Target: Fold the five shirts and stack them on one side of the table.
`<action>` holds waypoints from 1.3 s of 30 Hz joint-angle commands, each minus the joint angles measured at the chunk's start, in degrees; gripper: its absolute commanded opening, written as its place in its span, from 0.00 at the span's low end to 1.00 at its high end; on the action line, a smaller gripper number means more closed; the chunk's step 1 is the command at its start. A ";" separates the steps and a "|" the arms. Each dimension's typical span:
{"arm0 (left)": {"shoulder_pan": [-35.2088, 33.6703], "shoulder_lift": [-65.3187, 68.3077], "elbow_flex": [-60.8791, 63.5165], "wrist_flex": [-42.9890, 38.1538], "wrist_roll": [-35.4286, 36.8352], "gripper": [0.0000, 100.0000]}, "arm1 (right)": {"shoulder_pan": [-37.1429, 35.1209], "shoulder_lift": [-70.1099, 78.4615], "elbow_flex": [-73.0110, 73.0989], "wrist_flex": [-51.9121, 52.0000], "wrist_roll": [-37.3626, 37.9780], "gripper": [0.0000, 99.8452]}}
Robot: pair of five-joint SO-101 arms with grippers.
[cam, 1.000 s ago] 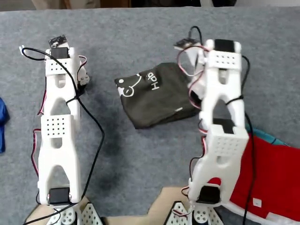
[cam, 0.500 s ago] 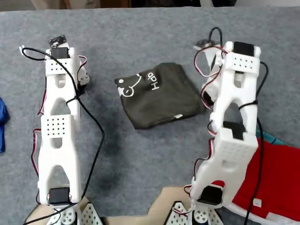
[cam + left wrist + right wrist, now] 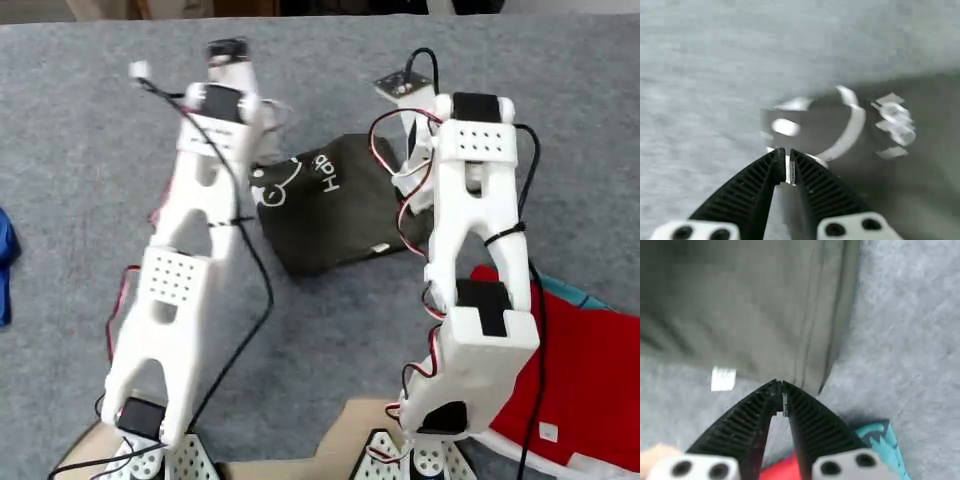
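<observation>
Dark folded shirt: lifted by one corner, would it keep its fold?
Probably not: the dark folded shirt shows loose layers at its edge, so it would likely droop open. Pushed across the fuzzy grey table cover, it may bunch, not slide.

Dk olive shirt (image 3: pixel 345 215) – wht print (image 3: pixel 277 184)

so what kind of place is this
Probably a robotics test bench for laundry folding: two white arms at a grey cloth-covered table, with a folded dark shirt and a red shirt on it.
</observation>
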 commanded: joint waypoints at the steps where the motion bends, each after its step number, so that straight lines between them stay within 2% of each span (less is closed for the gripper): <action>1: 4.04 -0.48 -2.37 0.44 0.44 0.04 | -0.66 4.18 0.31 -5.54 -0.62 0.01; 5: 4.57 7.08 -2.46 -2.29 0.44 0.04 | -0.66 12.97 -1.27 -10.55 -0.70 0.01; 11: -0.79 13.05 -2.99 -7.65 0.44 0.03 | 1.10 24.04 -9.80 -11.08 -0.70 0.01; 15: -1.67 13.05 -3.87 -10.73 0.09 0.03 | 1.80 27.74 -16.92 -7.65 -0.44 0.01; 20: -1.85 13.14 -8.88 -10.73 0.26 0.03 | 1.71 31.16 -25.27 -2.55 -0.44 0.01; 23: -2.02 13.05 -13.19 -8.53 0.18 0.03 | 1.36 32.22 -29.41 0.70 -0.44 0.01; 30: -2.90 9.36 -12.92 -6.59 0.26 0.04 | 1.36 34.59 -32.84 3.16 -0.70 0.01; 39: -5.71 12.97 -5.89 -15.65 0.09 0.03 | 1.89 37.32 -32.84 4.75 -0.79 0.01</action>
